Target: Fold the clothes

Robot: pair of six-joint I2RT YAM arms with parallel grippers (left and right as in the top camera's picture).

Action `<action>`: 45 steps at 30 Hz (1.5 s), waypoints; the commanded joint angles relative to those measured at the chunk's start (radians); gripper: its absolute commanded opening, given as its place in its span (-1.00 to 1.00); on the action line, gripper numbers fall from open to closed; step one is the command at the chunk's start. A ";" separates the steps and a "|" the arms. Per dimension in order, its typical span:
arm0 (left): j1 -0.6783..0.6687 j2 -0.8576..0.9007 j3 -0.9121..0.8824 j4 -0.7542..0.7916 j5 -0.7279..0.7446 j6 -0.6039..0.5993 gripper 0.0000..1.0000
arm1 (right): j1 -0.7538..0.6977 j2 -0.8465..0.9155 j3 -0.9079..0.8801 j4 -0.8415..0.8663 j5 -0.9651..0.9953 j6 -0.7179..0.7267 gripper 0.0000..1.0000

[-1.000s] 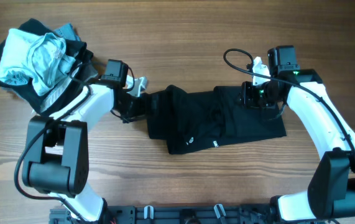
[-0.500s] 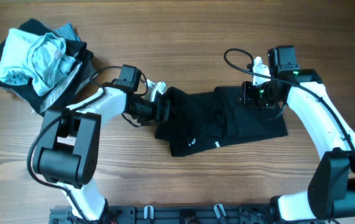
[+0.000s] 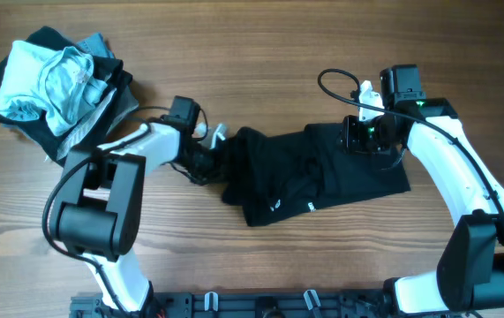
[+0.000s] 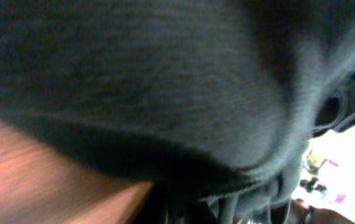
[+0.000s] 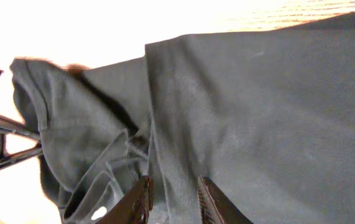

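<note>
Black T-shirt [image 3: 313,172] lies bunched, well right of the clothes pile [image 3: 53,79]. It looks soft and limp (bound to sag), so take it by the edges. Left gripper [image 3: 219,150] is clamped on its left edge; right gripper [image 3: 355,141] grip unclear.

The black T-shirt [image 3: 313,172] lies rumpled, partly folded, spanning from the left gripper [image 3: 220,147] to under the right gripper [image 3: 358,140].

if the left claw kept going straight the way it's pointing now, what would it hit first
The black T-shirt. The left claw points right, at the shirt's bunched left edge, and its wrist view is filled with black fabric up close. Whether it already touches the fabric is unclear.
</note>
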 commanded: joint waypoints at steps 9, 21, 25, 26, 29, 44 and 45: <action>0.034 -0.193 0.511 -0.444 -0.264 0.050 -0.92 | -0.004 -0.013 0.014 0.045 0.023 0.010 -0.42; -0.390 -0.064 0.508 -0.317 -0.388 -0.060 -0.92 | -0.055 -0.013 0.014 0.040 0.063 0.010 -0.42; -0.449 -0.019 0.509 -0.245 -0.386 -0.060 0.32 | -0.068 -0.013 0.014 0.038 0.063 0.008 -0.26; -0.452 -0.023 0.514 -0.241 -0.382 -0.064 0.41 | -0.068 -0.013 0.014 0.035 0.063 0.002 -0.22; -0.444 -0.048 0.581 -0.296 -0.368 -0.074 0.52 | -0.068 -0.013 0.014 0.028 0.063 0.001 -0.11; -0.158 -0.156 0.789 -0.579 -0.614 -0.029 -0.16 | 0.198 0.052 0.006 0.109 0.006 0.050 0.28; -0.147 -0.155 0.789 -0.583 -0.591 -0.013 -0.10 | 0.219 0.074 0.006 0.117 0.021 0.079 0.22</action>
